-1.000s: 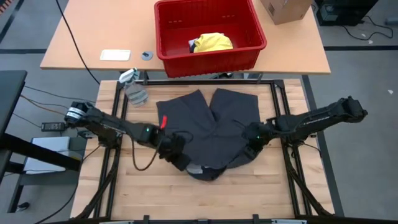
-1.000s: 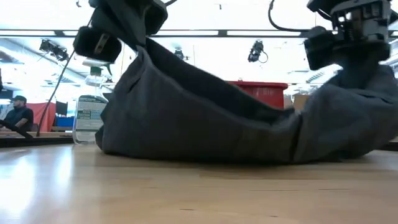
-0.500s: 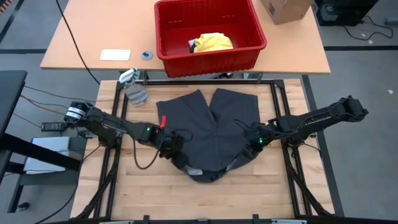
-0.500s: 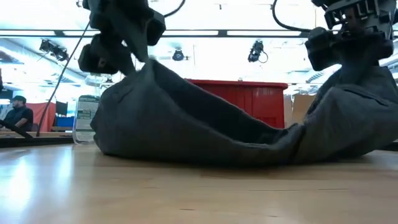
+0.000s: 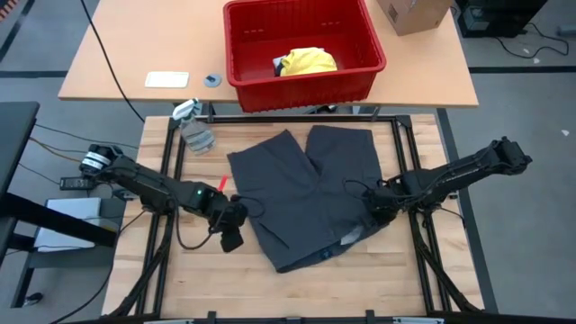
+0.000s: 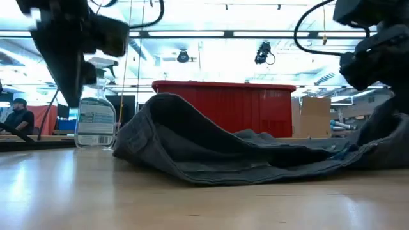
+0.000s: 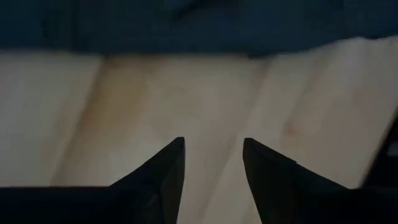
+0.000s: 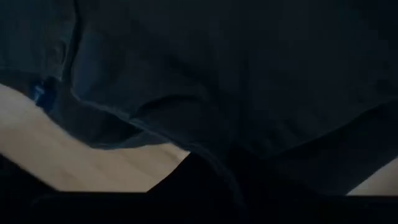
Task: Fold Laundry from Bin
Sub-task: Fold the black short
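Dark grey shorts (image 5: 306,193) lie spread on the wooden table, legs toward the far edge, waist toward the near edge. In the low view the shorts (image 6: 243,153) rest low, with one hump at their left. My left gripper (image 5: 230,238) stands open over bare wood just left of the waist, with nothing between its fingers (image 7: 168,168). My right gripper (image 5: 372,202) is at the shorts' right edge, where the cloth (image 6: 391,121) rises toward it. The red bin (image 5: 306,85) on the far table holds a yellow garment (image 5: 308,61).
A spray bottle (image 5: 192,126) stands at the table's far left corner. A cardboard box (image 5: 412,13) and a white card (image 5: 167,79) sit on the far table beside the bin. Bare wood shows along the near edge and left of the shorts.
My left gripper has let go of the shorts' waist and opened. It has gone down and toward the table's left edge. The waist, held raised between both grippers a second ago, has dropped, and the shorts now lie nearly flat. Only their right edge stays raised.
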`<state>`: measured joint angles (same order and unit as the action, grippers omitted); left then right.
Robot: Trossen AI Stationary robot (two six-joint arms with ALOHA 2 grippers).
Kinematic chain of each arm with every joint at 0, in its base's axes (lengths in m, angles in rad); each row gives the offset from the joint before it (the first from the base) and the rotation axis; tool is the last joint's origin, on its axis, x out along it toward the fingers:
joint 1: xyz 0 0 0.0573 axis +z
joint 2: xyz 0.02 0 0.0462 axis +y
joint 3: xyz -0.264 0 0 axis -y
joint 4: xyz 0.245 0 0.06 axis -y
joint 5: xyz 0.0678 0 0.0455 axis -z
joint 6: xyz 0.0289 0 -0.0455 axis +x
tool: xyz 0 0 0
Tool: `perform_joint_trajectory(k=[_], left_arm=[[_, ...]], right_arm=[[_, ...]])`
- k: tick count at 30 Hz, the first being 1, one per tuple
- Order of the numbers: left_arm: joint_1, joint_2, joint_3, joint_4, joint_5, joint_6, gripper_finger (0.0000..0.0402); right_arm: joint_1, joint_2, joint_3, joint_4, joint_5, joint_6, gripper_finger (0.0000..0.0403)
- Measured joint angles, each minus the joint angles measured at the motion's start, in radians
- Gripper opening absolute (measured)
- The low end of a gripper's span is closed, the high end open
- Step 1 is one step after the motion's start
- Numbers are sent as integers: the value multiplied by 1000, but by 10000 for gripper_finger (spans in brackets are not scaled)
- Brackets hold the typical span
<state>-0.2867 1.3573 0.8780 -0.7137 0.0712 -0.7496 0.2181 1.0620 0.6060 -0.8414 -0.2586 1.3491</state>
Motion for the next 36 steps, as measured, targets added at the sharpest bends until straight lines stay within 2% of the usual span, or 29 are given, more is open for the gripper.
perform_joint_trajectory(k=[5, 8, 10, 13, 15, 20, 23, 27, 31, 33, 36], left_arm=[[75, 0, -50, 34, 0, 128, 156], [121, 3, -65, 55, -32, 240, 155], [161, 3, -83, 68, -37, 304, 155], [224, 3, -137, 125, 100, 324, 155], [244, 3, -188, 169, 176, 329, 155], [250, 5, -291, 258, 227, 334, 155], [233, 5, -303, 278, 246, 326, 155], [198, -6, -290, 281, 266, 290, 155], [166, -10, -288, 293, 291, 282, 155], [156, -11, -288, 305, 291, 282, 155], [155, -14, -288, 319, 290, 278, 155]], right_arm=[[86, -3, 0, 81, -49, 114, 41], [129, -2, 0, 161, -13, 127, 42], [138, -3, 0, 198, -28, 189, 51], [155, -9, 6, 258, -73, 352, 66], [189, -8, 33, 263, -38, 398, 72], [247, -8, 94, 167, 131, 495, 73], [288, 0, 109, 171, 176, 490, 76], [352, 32, 109, 336, 236, 467, 96], [403, 65, 109, 569, 237, 455, 127], [415, 66, 109, 588, 204, 511, 139], [416, 61, 109, 513, 119, 639, 145]])
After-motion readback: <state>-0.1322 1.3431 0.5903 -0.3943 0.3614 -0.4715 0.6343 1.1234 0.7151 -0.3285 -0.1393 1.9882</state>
